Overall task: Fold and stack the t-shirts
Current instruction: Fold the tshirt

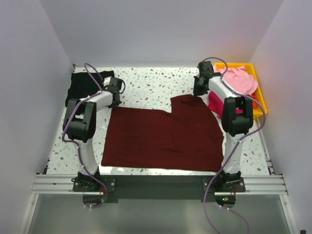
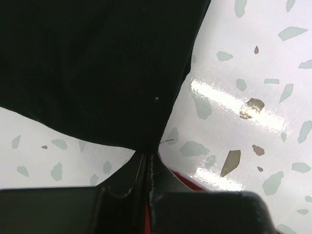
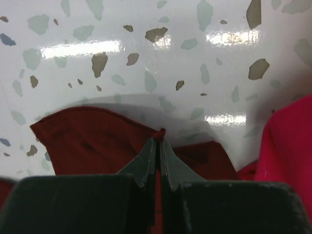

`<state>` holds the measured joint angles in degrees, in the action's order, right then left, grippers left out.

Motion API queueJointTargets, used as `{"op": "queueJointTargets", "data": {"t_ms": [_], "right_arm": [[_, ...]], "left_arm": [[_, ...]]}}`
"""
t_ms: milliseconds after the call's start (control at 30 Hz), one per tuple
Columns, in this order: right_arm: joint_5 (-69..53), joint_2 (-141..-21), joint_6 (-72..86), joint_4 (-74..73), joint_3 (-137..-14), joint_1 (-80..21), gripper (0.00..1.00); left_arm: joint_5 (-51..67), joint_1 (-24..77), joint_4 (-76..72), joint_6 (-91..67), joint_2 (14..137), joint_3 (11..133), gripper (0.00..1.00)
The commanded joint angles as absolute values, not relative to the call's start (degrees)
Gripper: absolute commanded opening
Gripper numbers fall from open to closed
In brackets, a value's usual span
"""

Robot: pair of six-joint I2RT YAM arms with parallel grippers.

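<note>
The left gripper point(image 1: 115, 102) sits at the far left corner of the maroon t-shirt point(image 1: 165, 139). The right gripper point(image 1: 198, 92) sits at the edge of the shirt's far right part. How the jaws stand cannot be made out from above. From both grippers the cloth spreads flat over the speckled table point(image 1: 151, 83) toward the arm bases. Just left of the left gripper lies the black t-shirt point(image 1: 80, 87). Right of the right gripper stands the yellow bin point(image 1: 239, 65), with the pink t-shirt point(image 1: 241, 80) heaped in it. A magenta t-shirt point(image 1: 214, 101) lies just nearside of that gripper.

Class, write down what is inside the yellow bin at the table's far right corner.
The yellow bin holds a light pink t-shirt on top, with a magenta t-shirt showing at its near side. Anything deeper is covered.
</note>
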<state>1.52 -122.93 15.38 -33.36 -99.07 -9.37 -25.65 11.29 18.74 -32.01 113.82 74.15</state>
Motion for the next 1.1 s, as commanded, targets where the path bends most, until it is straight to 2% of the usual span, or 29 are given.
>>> {"op": "queueJointTargets", "data": {"t_ms": [0, 500, 1067], "right_arm": [[0.62, -115.06, 16.00, -32.70, -96.78, -9.40, 0.00], [1.58, -94.93, 14.50, -33.22, -74.02, -9.40, 0.00], [3.08, -73.06, 16.35, -42.09, -57.66, -10.11, 0.00]], "left_arm": [[-24.70, 10.81, 15.65, -31.20, 111.19, 73.30, 0.00], [-22.33, 10.81, 11.43, -32.25, 97.39, 58.63, 0.00], [-25.31, 10.81, 14.41, -32.96, 86.05, 47.11, 0.00]]}}
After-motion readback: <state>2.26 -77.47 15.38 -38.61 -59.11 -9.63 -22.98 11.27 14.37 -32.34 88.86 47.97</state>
